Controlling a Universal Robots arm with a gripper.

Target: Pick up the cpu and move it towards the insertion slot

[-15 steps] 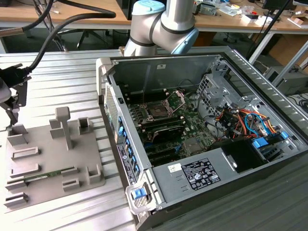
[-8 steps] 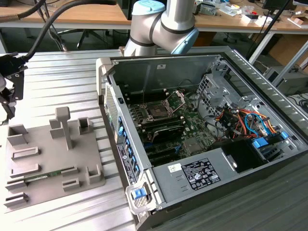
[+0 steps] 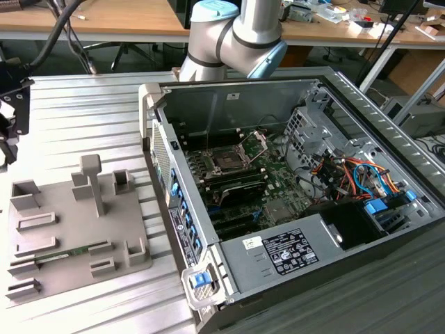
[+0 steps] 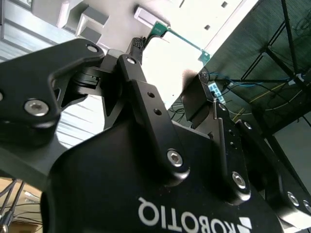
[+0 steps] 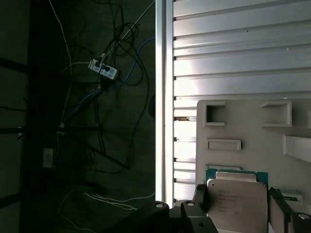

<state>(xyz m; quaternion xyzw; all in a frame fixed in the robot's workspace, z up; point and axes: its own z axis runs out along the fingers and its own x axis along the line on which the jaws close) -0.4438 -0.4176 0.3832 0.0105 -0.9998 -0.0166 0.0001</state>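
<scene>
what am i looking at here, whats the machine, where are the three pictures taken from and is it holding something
It is a robot arm with a two-fingered gripper at its end. The exterior view comes from a camera off the arm: an open computer case sits on a ribbed metal table, and the insertion slot, a square metal-framed socket, lies on the green board inside. On the exterior view's left is a grey tray holding a green memory stick. Both wrist views come from cameras riding on the arm. In the first wrist view the gripper looks shut on the cpu, a flat silver square, with the tray behind it.
</scene>
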